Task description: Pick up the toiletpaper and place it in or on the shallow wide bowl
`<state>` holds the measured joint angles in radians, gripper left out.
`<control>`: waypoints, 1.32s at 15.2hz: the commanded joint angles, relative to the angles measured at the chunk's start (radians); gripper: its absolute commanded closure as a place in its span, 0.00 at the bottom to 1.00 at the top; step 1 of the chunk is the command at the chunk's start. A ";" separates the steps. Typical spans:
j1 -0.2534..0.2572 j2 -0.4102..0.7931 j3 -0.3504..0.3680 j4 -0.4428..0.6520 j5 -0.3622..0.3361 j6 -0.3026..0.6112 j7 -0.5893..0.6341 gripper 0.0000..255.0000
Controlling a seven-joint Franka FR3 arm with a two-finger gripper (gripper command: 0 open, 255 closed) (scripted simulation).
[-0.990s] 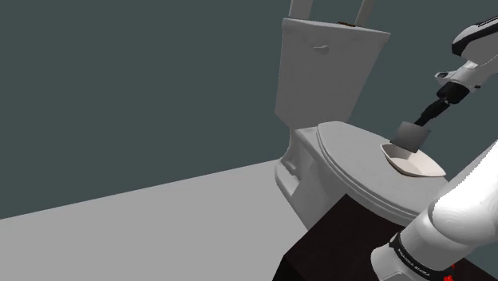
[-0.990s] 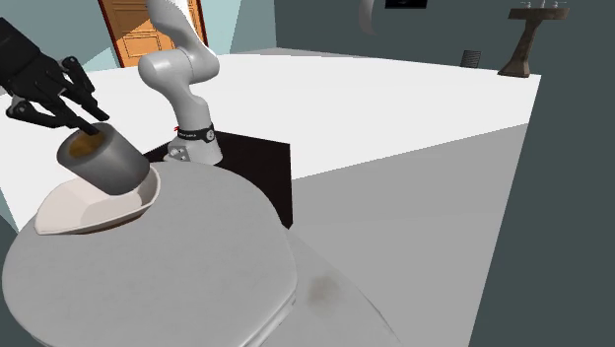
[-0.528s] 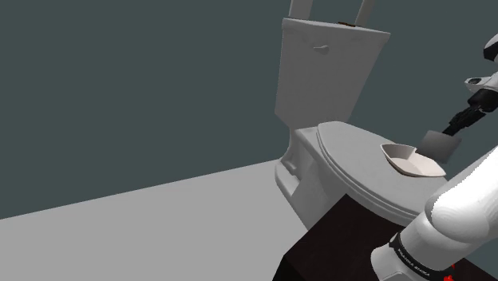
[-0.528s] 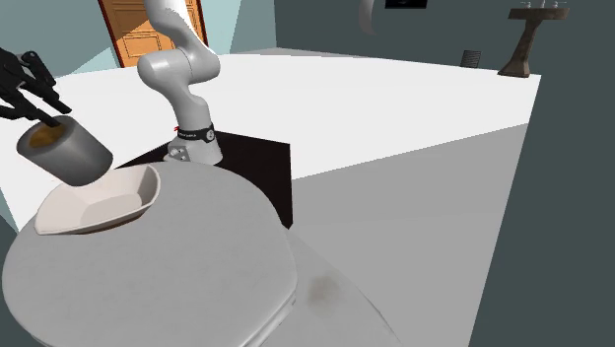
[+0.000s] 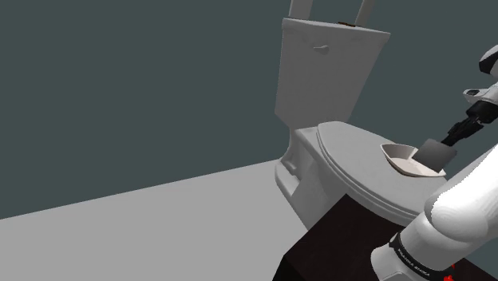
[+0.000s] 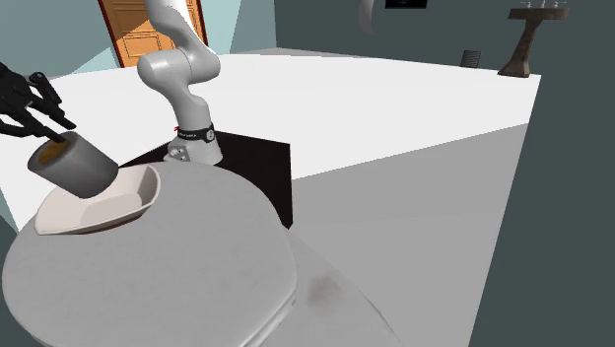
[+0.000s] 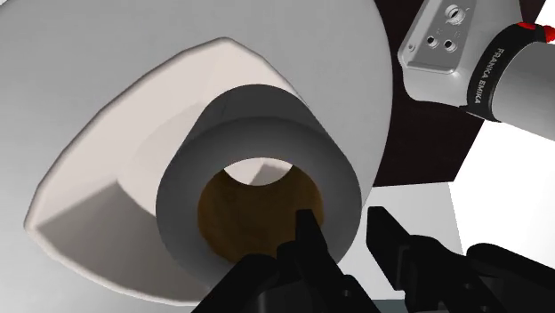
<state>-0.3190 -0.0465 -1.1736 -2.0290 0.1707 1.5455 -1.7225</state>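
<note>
In the shoulder view, the bowl point(image 5: 403, 161) sits on the toilet lid point(image 5: 347, 156) at its three o'clock. The toilet paper roll point(image 5: 435, 152) hangs at the bowl's two o'clock, my fingers point(image 7: 391, 240) astride its wall.

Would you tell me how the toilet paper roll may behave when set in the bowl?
The toilet paper roll is a hollow cylinder, so probably light and apt to roll. The gripper pinches one wall only, so it may squash. The low sides of the shallow bowl might not stop it.

The closed grey toilet lid point(image 5: 349, 164) carries one white shallow bowl point(image 5: 409, 166), seated near the lid's edge toward the shoulder view's right.
</note>
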 commanded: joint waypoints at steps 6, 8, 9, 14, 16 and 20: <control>-0.008 0.080 -0.013 -0.056 0.057 0.075 -0.070 1.00; -0.014 0.108 -0.013 -0.070 0.078 0.095 -0.093 1.00; -0.017 0.123 -0.012 -0.077 0.089 0.105 -0.105 1.00; -0.021 0.132 -0.011 -0.081 0.096 0.111 -0.113 1.00; -0.021 0.132 -0.011 -0.081 0.096 0.111 -0.113 1.00; -0.020 0.130 -0.011 -0.083 0.094 0.112 -0.112 0.00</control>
<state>-0.3391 0.0833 -1.1846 -2.1099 0.2658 1.6553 -1.8350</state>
